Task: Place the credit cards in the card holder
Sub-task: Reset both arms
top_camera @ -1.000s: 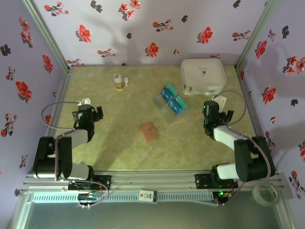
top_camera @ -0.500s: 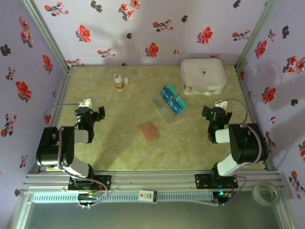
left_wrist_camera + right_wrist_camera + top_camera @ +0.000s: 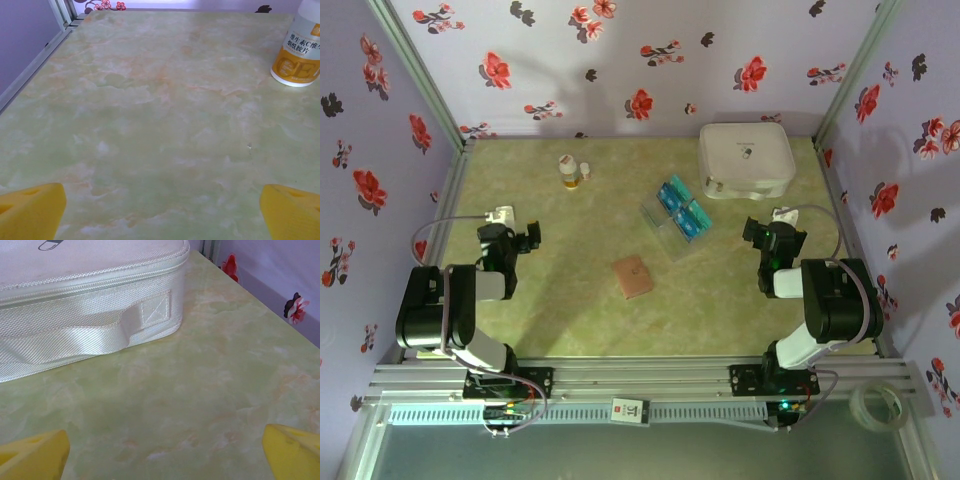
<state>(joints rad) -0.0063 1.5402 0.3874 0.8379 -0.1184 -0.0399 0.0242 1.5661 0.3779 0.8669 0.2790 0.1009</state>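
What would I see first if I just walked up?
Probably the bright blue credit cards, lying in a clear tray mid-table. Behind them, in the far right corner, sits a big white case. The little brown card holder lies alone in front of them.

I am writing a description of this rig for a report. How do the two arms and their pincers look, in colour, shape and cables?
Both the left arm and the right arm are black and white, with glossy rounded joint housings. A thin grey cable loops out from each wrist, beside a small white part. The left pincer and right pincer are black, with bright yellow fingertips.
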